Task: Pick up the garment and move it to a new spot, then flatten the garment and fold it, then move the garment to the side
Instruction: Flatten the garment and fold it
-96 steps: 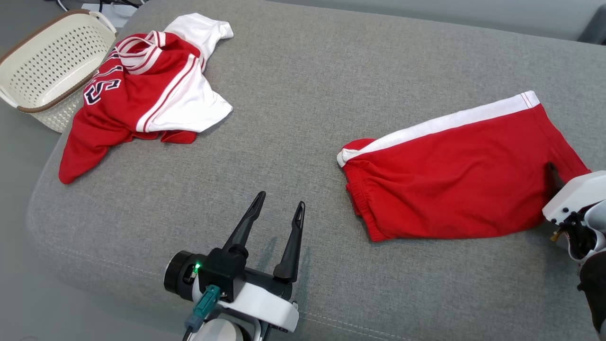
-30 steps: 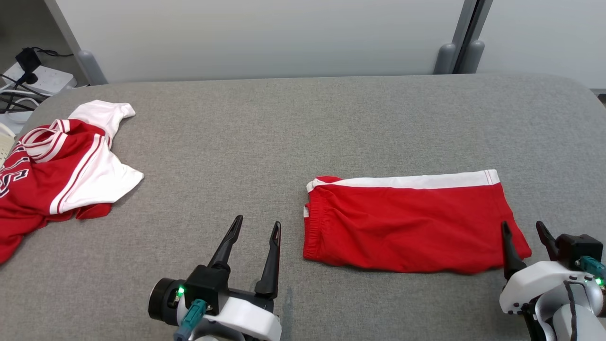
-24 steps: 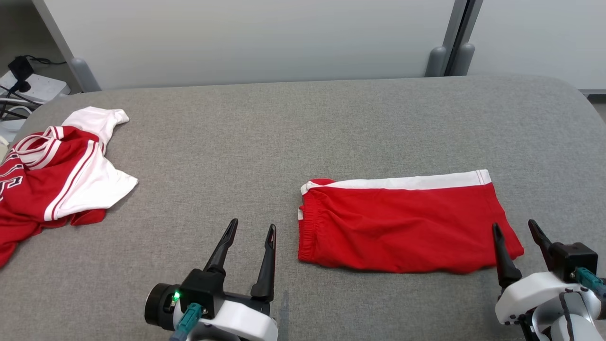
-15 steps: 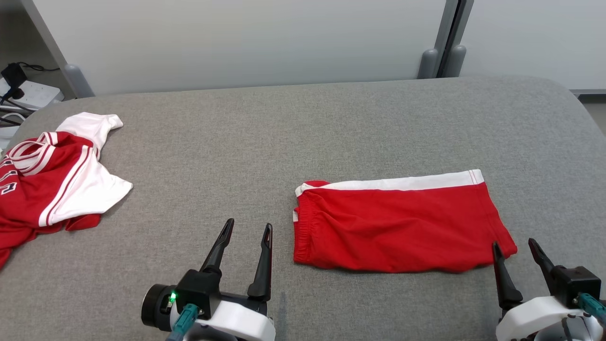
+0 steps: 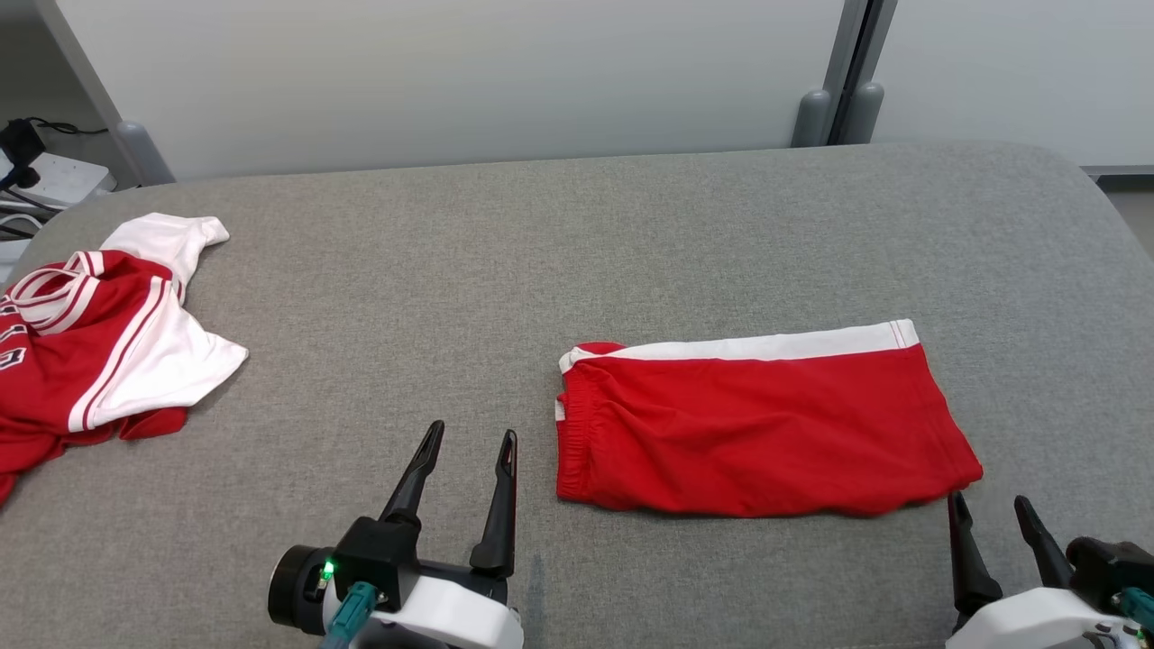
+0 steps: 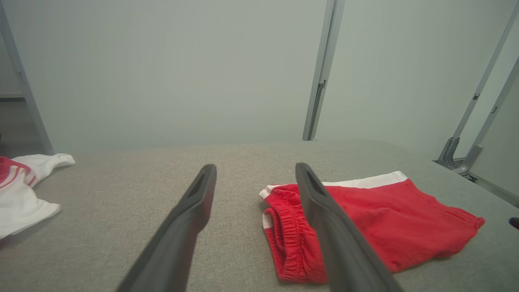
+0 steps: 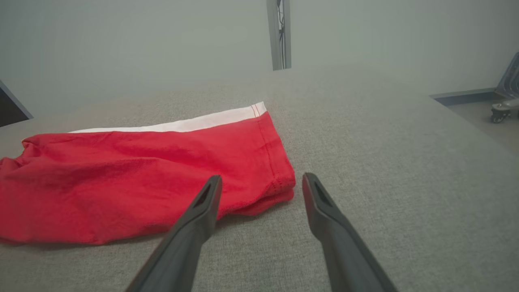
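Note:
The garment (image 5: 757, 433) is a pair of red shorts with a white side stripe, folded flat on the right half of the grey cushioned surface (image 5: 577, 234). It also appears in the left wrist view as garment (image 6: 389, 219) and in the right wrist view as garment (image 7: 142, 170). My left gripper (image 5: 471, 434) stands open and empty, just left of the waistband. My right gripper (image 5: 989, 500) is open and empty too, hovering near the lower right hem corner without touching it. Left gripper (image 6: 255, 167) and right gripper (image 7: 261, 177) each show spread fingers.
A crumpled red and white jersey (image 5: 90, 333) lies at the surface's left edge. A power strip with cables (image 5: 45, 176) sits on the floor beyond it. A pale wall panel and metal posts (image 5: 834, 108) stand behind the surface.
The head camera has swung so the shorts lie square in view. My right gripper has let go of the hem and drawn back toward me, clear of the cloth. The left gripper has shifted a little.

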Tool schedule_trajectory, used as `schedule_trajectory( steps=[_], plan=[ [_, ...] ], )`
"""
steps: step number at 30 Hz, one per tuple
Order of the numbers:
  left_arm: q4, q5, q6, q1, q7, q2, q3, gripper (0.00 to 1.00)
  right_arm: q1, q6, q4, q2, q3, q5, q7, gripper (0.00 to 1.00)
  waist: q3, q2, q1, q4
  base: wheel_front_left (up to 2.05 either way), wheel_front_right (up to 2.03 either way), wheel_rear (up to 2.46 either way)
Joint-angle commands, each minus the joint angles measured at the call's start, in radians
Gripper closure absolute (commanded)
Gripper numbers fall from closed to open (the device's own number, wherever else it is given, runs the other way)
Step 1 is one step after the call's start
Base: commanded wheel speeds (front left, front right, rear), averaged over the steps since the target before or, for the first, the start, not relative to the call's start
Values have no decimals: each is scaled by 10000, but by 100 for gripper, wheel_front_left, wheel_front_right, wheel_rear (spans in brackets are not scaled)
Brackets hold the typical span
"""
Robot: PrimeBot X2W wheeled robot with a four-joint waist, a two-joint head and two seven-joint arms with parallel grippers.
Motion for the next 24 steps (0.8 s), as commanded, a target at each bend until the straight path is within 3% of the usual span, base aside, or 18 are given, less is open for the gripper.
schedule_trajectory(
  steps=[1,9,24],
  plan=[
    [-250,179,64,-222,-59,20,306,0,-462,-2,273,-38,143,590,-135,0,43,-1,0,2,0,0,0],
    [-207,240,37,-379,-59,20,138,0,-1633,-2,2159,97,-68,3692,-135,0,226,-1,0,178,0,0,0],
    [-120,347,-18,-630,-59,20,-12,0,-3168,-2,4637,-198,174,5526,-135,0,582,-1,0,533,0,0,0]
  ],
)
